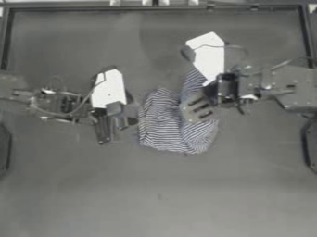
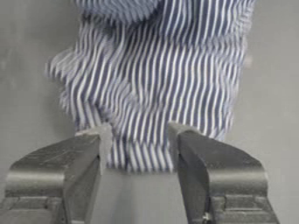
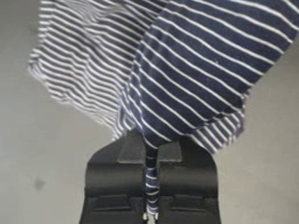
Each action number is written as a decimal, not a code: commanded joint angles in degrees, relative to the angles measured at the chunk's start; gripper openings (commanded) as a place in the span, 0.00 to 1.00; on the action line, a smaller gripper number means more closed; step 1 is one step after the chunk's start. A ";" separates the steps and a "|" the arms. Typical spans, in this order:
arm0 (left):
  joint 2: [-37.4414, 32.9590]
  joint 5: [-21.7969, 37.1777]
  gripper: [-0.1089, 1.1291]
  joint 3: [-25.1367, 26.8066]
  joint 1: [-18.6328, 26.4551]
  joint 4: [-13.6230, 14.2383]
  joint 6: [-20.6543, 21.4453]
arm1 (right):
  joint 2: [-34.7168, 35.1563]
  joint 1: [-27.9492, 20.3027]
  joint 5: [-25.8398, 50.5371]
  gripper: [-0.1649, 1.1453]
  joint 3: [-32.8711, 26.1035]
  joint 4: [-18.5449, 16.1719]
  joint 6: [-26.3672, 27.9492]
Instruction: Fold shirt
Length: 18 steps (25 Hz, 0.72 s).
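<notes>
Shirt (image 1: 166, 124) partly folded into a compact bundle near the middle of the dark table (image 1: 155, 194), stripes showing, no readable labels or writing. Right end effector (image 3: 151, 146) pressed together, pinching a fold of the shirt's edge, cloth running between its jaws. Left end effector (image 2: 137, 146) spread, low at the bundle's left edge, striped fabric between its fingers, not clamped.

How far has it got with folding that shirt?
Well along. It looks partly folded: the shirt lies in a compact bundle mid-table. In hand: the right gripper is shut on a fold of cloth, while the left gripper is open at the shirt's edge, gripping nothing. Left to do: finishing the fold the right gripper is making, and tidying.
</notes>
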 commanded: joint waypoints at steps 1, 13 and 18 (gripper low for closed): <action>-5.71 1.32 0.74 1.32 0.00 -0.44 -0.18 | 0.70 0.00 3.16 0.18 -4.39 0.09 -0.18; -11.16 5.01 0.74 5.98 0.00 -1.58 -0.35 | 8.35 0.44 12.22 0.18 -15.38 1.49 -3.34; -13.01 5.19 0.74 7.56 0.00 -2.20 -0.35 | 10.99 0.44 12.66 0.18 -18.37 2.29 -3.60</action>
